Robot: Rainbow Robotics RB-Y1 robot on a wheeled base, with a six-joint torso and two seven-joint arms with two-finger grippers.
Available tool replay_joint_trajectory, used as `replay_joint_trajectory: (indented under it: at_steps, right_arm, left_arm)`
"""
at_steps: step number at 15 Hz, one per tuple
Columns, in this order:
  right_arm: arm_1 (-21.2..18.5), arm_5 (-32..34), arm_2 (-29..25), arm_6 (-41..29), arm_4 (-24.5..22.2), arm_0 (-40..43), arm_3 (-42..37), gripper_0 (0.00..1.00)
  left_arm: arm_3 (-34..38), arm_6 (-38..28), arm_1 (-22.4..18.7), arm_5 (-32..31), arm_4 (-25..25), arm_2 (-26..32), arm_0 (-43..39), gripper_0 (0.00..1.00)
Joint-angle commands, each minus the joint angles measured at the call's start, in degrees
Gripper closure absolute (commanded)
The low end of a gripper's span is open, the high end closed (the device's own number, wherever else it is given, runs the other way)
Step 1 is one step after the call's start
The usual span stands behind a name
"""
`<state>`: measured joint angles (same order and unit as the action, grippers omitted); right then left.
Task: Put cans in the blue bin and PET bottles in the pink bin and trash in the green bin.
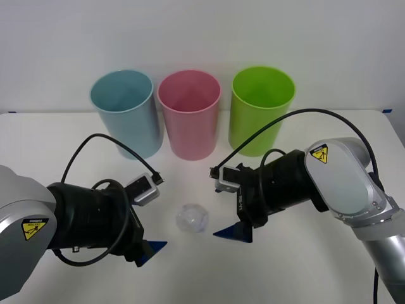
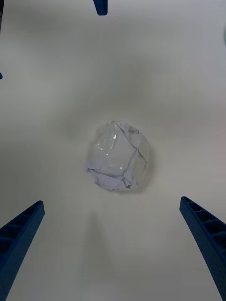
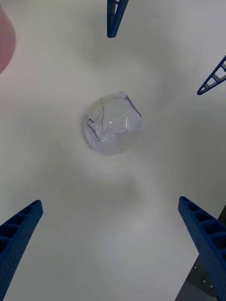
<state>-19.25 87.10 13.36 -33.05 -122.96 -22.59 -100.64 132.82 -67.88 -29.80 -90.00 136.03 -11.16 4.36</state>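
Left gripper (image 1: 152, 248), jaws apart, flanks the trash (image 1: 192, 218) resting on the bench (image 1: 304, 266); right gripper (image 1: 233, 232), jaws apart, stands opposite. The film ball likely weighs little and crushes easily: close across its middle.

The pink bin (image 3: 4, 42) is cut off at the left wrist view's edge.
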Motion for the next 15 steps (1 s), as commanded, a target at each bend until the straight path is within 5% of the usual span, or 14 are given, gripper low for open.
replay_joint_trajectory:
  at_steps: [1, 15]
  right_arm:
    - [0.0, 0.0, 0.0, 0.0, 0.0, 0.0, 0.0, 0.00]
    - [0.0, 0.0, 0.0, 0.0, 0.0, 0.0, 0.0, 0.00]
  left_arm:
    - [0.0, -0.2, 0.0, 0.0, -0.3, 0.0, 0.0, 0.00]
    - [1.2, 2.7, 0.0, 0.0, -3.8, 4.7, -3.7, 0.00]
